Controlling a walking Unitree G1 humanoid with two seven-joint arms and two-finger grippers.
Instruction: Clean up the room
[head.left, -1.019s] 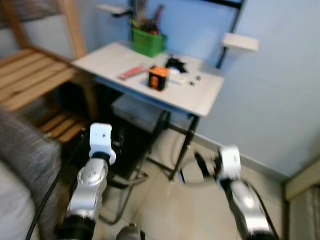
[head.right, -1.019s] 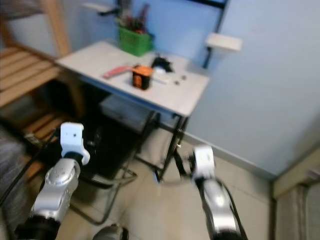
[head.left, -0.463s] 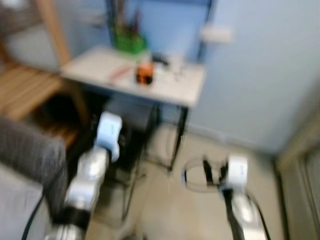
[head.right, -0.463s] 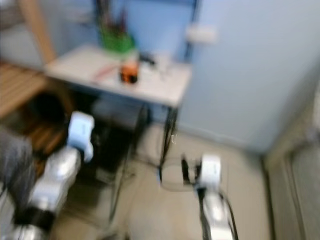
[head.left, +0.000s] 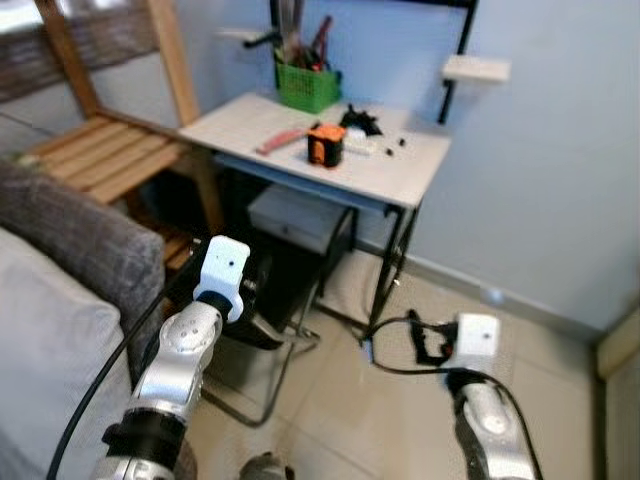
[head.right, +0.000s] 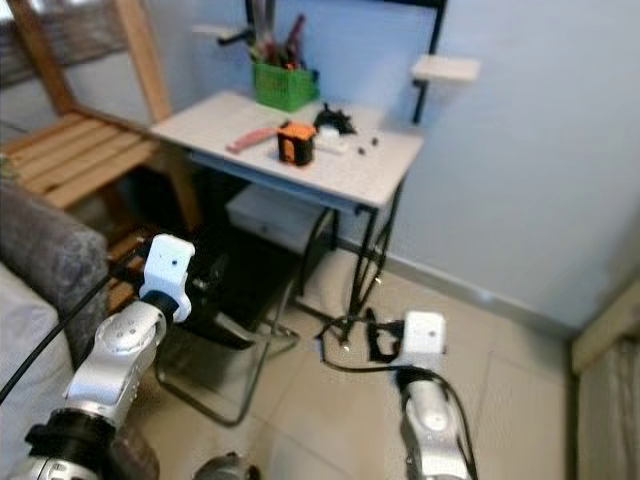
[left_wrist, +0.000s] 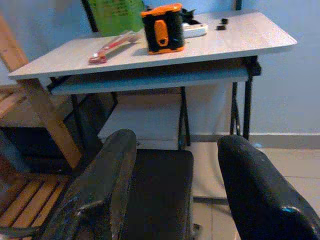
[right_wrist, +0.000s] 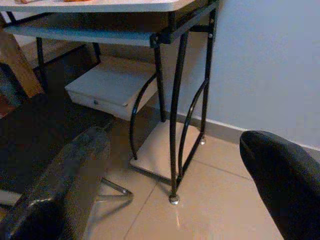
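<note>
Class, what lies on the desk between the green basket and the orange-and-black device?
In the left eye view, bare desk top separates the green basket from the orange-and-black device.

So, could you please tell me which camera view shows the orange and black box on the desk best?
The left wrist view: the orange and black box is large and sharp there, standing upright on the desk. Both eye views show it smaller, from above, near the green basket.
</note>
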